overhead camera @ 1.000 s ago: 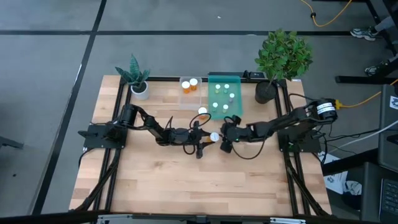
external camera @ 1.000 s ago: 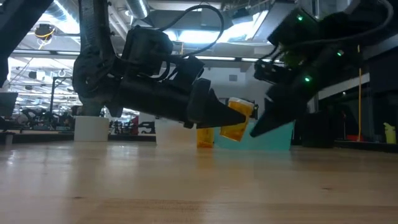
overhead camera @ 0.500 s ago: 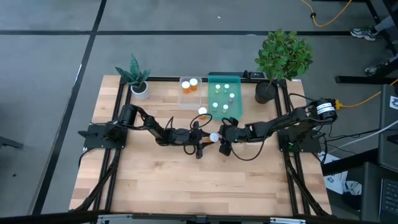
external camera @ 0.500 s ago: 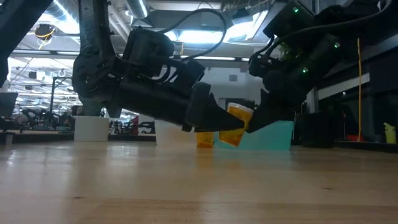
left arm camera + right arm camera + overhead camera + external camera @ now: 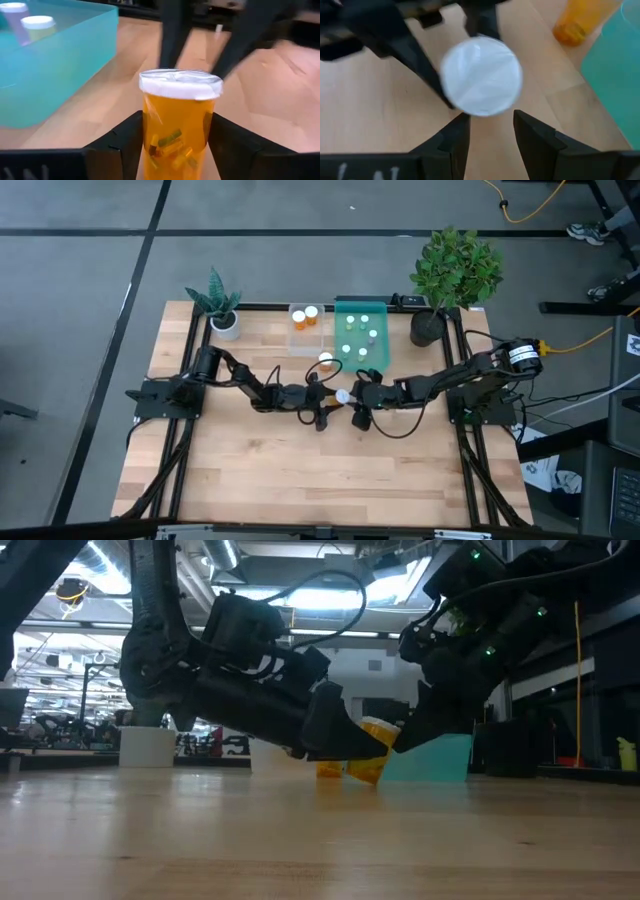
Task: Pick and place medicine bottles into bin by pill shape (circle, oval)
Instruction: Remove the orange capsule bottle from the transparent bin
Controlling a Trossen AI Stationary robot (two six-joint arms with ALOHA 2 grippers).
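An orange medicine bottle with a white cap sits tilted between the fingers of my left gripper at mid-table. In the low view its lower end is close to the table; I cannot tell whether it touches. My right gripper stands open just short of the cap, slanting down from the right, and I cannot tell whether it touches it. A second orange bottle stands on the table before the bins. The clear bin holds two orange bottles, and the teal bin holds several small ones. My left gripper pinches the orange body below the cap between its two fingers, one on each side. The fingers come almost level from the table's left. The bottle leans with its cap toward the right arm; its bottom is out of the wrist view.
A small plant in a white pot stands at the far left. A large plant in a dark pot stands at the far right beside the teal bin. The near half of the wooden table is bare.
My left gripper has tipped its fingers down, and the orange bottle has sunk toward the table, still tilted. My right gripper has turned and come closer to the bottle's cap.
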